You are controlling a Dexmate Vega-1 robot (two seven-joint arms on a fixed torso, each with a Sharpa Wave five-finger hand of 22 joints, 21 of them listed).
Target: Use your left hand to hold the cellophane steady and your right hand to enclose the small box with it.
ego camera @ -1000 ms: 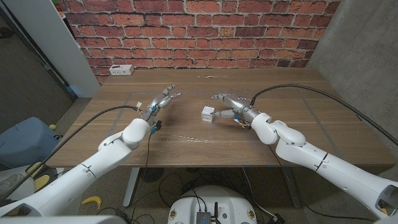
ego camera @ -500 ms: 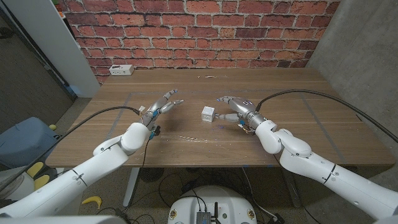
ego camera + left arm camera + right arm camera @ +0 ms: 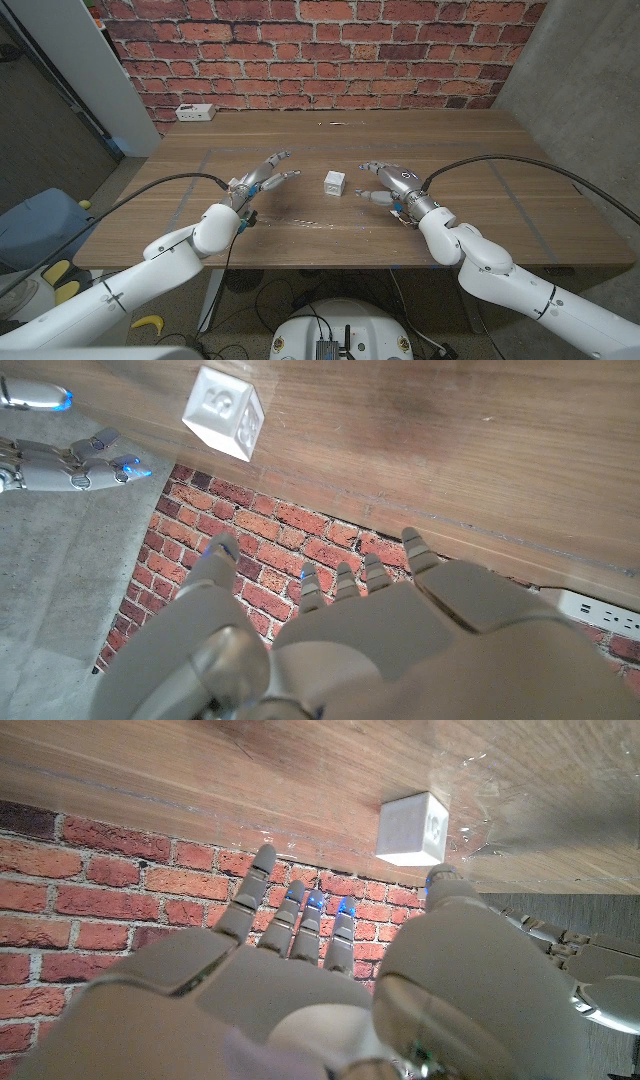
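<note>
A small white box [image 3: 334,183] stands near the middle of the wooden table [image 3: 470,140]; it is also in the left wrist view [image 3: 224,413] and the right wrist view [image 3: 412,828]. It sits on a clear cellophane sheet [image 3: 303,221] that is hard to see, with wrinkles beside the box [image 3: 482,815]. My left hand [image 3: 263,174] hovers left of the box, apart from it, fingers spread and holding nothing. My right hand [image 3: 389,183] is right of the box, a short gap away, fingers spread and empty. The right hand [image 3: 70,460] also appears across the box in the left wrist view.
A white power strip [image 3: 195,112] lies at the table's far left corner. A small glinting scrap [image 3: 335,123] lies near the far edge. A brick wall stands behind the table, and a blue bin [image 3: 35,225] sits on the floor at the left.
The right hand has drawn back from the box, to the right and nearer the robot. The left hand has shifted slightly nearer too. The box has not moved.
</note>
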